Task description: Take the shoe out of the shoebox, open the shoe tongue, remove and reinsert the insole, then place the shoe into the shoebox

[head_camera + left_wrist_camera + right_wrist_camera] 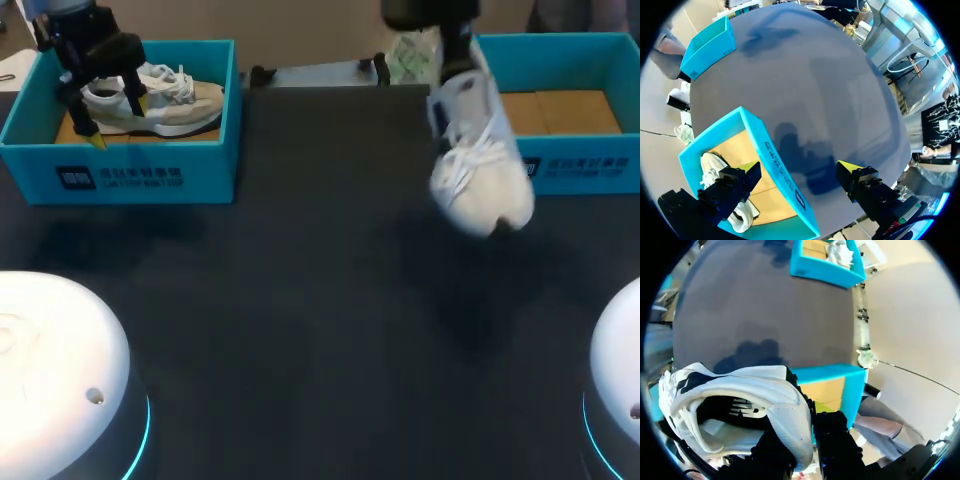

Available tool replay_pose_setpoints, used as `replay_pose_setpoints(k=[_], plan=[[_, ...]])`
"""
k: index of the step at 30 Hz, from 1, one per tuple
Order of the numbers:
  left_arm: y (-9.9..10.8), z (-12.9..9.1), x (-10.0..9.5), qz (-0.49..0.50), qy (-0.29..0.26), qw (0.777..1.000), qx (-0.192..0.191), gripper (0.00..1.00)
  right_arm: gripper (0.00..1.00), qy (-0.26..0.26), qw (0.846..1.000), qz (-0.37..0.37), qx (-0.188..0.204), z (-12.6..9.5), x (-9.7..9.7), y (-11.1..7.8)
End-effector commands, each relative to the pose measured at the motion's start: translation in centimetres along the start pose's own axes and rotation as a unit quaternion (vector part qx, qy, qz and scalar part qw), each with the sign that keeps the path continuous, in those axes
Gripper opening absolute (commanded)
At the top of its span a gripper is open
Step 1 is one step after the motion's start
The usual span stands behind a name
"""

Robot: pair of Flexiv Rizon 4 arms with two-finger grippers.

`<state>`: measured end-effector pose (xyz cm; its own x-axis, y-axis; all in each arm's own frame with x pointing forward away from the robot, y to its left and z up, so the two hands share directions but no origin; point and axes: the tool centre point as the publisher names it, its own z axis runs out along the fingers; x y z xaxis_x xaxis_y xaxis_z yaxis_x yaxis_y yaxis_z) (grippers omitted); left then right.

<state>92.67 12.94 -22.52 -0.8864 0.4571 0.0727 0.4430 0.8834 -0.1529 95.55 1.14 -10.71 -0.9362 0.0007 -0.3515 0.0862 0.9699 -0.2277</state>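
Observation:
A white shoe (pixel 480 170) hangs toe-down above the dark table, just in front of the right teal shoebox (pixel 580 165). My right gripper (pixel 807 430) is shut on the shoe's (pixel 750 390) heel collar, one finger inside the opening. The right box (pixel 832 375) shows only its cardboard floor. A second pale shoe (pixel 165 100) lies in the left teal shoebox (pixel 120 170). My left gripper (pixel 112 118) hovers open over that box, holding nothing. In the left wrist view my left gripper (pixel 799 170) straddles the box wall (pixel 775 160), one finger beside the shoe (pixel 715 170).
Two white round arm bases (pixel 50 370) (pixel 620 390) stand at the table's front corners. A crumpled bag (pixel 410 55) and a dark clamp (pixel 262 75) sit at the back edge. Between the boxes lies bare dark tabletop (pixel 320 250).

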Motion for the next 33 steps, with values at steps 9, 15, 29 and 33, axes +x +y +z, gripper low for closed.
replay_pose_setpoints(k=[9, 15, 29, 33], plan=[[0.1, 0.0, 0.0, 0.000, 0.000, 1.000, -0.001, 1.00, 0.00, 0.015, 1.000, 0.002, -0.027, 4.2, -9.0, -3.9], [0.1, 0.0, 0.0, 0.000, 0.000, 1.000, -0.001, 1.00, 0.00, 0.015, 1.000, 0.002, -0.027, 4.2, -9.0, -3.9], [0.1, 0.0, 0.0, 0.000, 0.000, 1.000, -0.001, 1.00, 0.00, -0.002, 1.000, 0.012, -0.023, 7.7, -16.5, -8.7], [0.1, 0.0, 0.0, 0.000, 0.000, 1.000, -0.001, 1.00, 0.00, 0.000, 1.000, -0.004, -0.017, 9.6, -19.9, -11.0]])
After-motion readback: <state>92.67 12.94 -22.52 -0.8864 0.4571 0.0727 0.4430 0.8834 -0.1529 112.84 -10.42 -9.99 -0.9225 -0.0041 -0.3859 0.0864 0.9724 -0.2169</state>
